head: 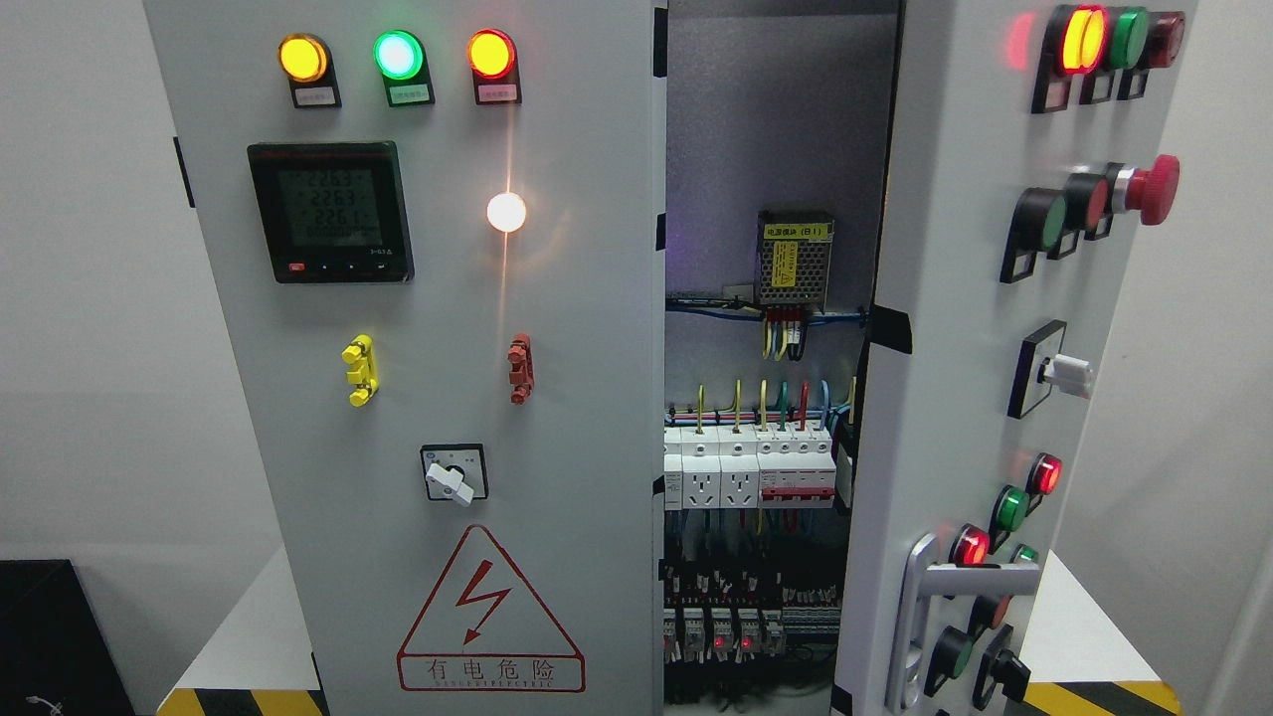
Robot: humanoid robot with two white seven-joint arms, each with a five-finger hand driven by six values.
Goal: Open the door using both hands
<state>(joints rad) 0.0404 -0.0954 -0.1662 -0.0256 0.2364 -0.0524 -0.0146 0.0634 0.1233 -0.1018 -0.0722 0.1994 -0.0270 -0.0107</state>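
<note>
A grey electrical cabinet fills the head view. Its right door (955,328) stands swung outward, edge toward me, carrying lamps, push buttons, a red mushroom button (1154,189) and a silver lever handle (930,597) near the bottom. The left door (557,398) is shut flat and carries four lit lamps, a digital meter (330,211), a rotary switch (454,475) and a red warning triangle (487,617). Between the doors the interior shows a power supply (794,259), wiring and a row of breakers (748,467). Neither of my hands nor arms appears.
The cabinet stands on a white base (249,636) with yellow-black hazard tape along its front edge. A black box (50,636) sits at the lower left. White walls lie behind on both sides.
</note>
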